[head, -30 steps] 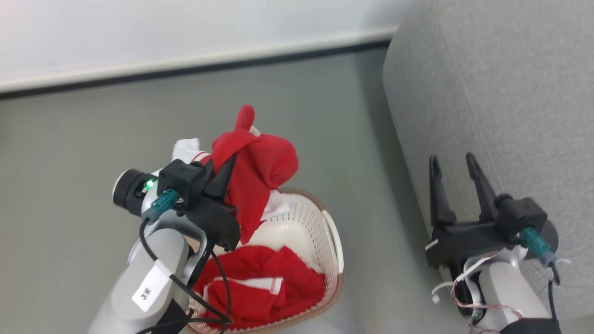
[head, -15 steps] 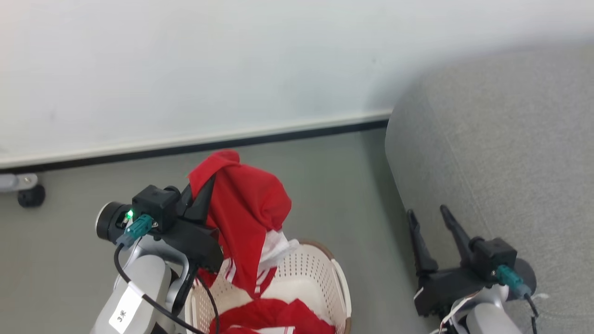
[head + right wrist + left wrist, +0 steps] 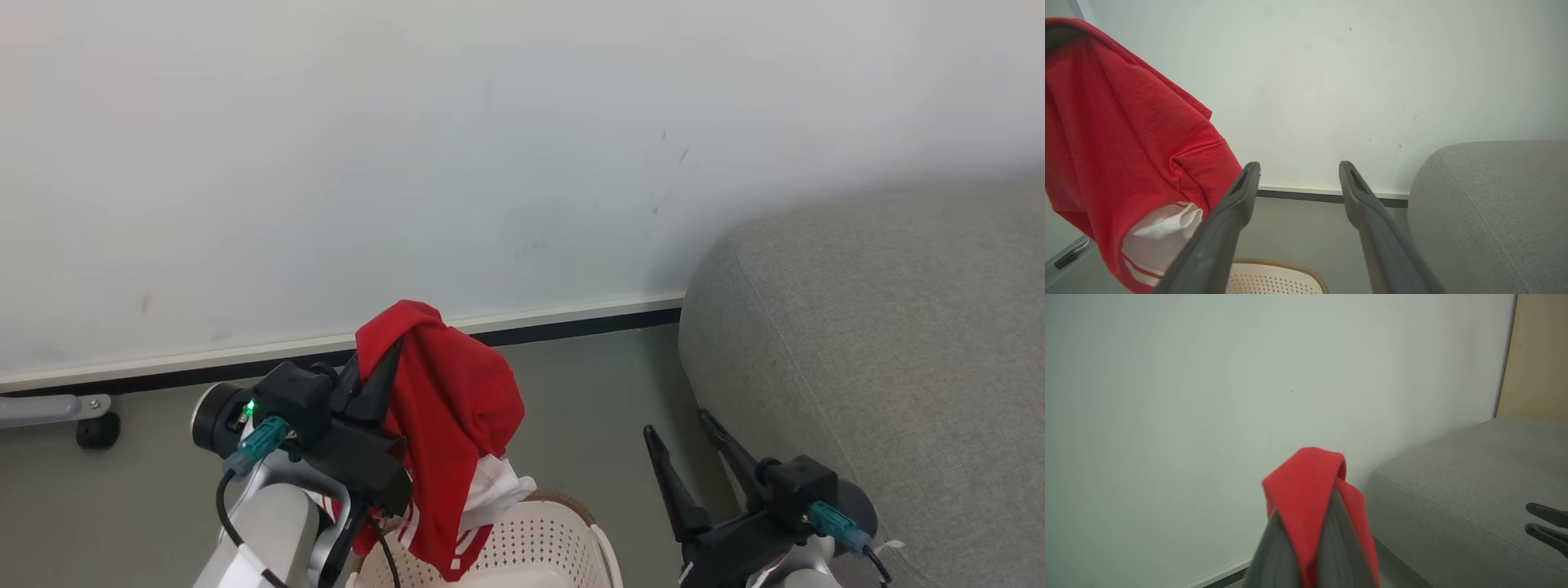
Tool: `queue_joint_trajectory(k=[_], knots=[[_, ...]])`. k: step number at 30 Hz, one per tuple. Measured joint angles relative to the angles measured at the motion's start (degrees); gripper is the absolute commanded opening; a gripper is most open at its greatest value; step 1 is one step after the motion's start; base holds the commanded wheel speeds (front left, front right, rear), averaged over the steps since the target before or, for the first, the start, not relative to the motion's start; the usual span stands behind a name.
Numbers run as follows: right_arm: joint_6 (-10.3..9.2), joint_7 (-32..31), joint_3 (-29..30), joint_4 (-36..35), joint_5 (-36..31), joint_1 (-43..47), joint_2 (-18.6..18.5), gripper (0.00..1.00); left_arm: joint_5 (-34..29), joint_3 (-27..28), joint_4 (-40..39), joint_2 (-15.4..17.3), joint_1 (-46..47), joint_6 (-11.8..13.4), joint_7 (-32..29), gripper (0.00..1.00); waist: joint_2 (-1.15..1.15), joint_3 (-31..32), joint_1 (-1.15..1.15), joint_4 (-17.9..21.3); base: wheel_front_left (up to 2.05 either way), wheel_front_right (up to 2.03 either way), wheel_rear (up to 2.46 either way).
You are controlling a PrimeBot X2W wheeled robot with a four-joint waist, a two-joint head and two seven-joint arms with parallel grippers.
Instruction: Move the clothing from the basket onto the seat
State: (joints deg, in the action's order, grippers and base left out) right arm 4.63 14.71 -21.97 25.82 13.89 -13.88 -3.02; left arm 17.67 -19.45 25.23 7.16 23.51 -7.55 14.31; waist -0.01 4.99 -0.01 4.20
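Note:
A red garment of the clothing (image 3: 457,408), with white striped trim and white lining, hangs from my left gripper (image 3: 390,359), which is shut on its top fold above the basket (image 3: 571,506). In the left wrist view the red fabric (image 3: 1306,486) drapes over the closed fingers (image 3: 1274,551). The cream basket's brown rim (image 3: 1290,265) sits at the bottom edge, its inside partly in view. The grey seat (image 3: 882,343) rises at the right. My right gripper (image 3: 676,423) stands open and empty beside the seat's edge, its jaws (image 3: 1299,165) spread wide. The seat (image 3: 1494,196) lies to their right.
A pale wall with a white and black baseboard (image 3: 571,318) runs behind the grey floor (image 3: 588,392). A black caster on a grey leg (image 3: 96,429) stands at the far left. A beige panel (image 3: 1535,355) borders the wall past the seat (image 3: 1453,490).
The head camera has tilted up, so most of the basket has dropped out of view. My left gripper has lifted the red garment higher above the basket. The right gripper stays open.

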Motion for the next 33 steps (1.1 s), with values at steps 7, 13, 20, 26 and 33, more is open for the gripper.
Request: queue_joint_trajectory(k=[7, 13, 20, 26, 33], knots=[[0.93, 0.0, -7.23, 1.14, 2.52, -4.16, -0.07, 1.0, -0.12, -1.37, -2.38, -0.26, -0.5, 0.05, -0.67, 0.0, 0.01, 1.07, 0.01, -0.35, 0.0, 0.0, 0.0], [1.44, 0.0, -12.95, 4.15, 5.35, -7.33, -0.12, 1.0, -0.68, -3.15, -4.64, -1.07, -0.49, 0.07, -2.02, 0.0, 0.01, 1.01, 0.01, -0.87, 0.0, 0.0, 0.0], [1.94, -0.01, -19.01, 8.81, 8.25, -11.15, -0.22, 1.0, -0.7, -4.54, -6.84, -1.77, -0.31, 0.05, -3.64, 0.0, 0.01, 0.51, 0.01, -2.15, 0.0, 0.0, 0.0], [2.22, -0.01, -23.71, 11.94, 11.5, -14.34, -0.26, 1.0, -0.71, -5.56, -8.14, -1.97, 0.01, 0.05, -4.83, 0.0, 0.01, 0.06, 0.01, -3.1, 0.0, 0.0, 0.0], [2.44, -0.01, -29.99, 14.62, 15.26, -16.86, -0.32, 1.0, -0.7, -6.66, -10.06, -2.1, 0.9, 0.05, -6.06, 0.0, 0.01, -0.29, 0.01, -3.77, 0.0, 0.0, 0.0]])
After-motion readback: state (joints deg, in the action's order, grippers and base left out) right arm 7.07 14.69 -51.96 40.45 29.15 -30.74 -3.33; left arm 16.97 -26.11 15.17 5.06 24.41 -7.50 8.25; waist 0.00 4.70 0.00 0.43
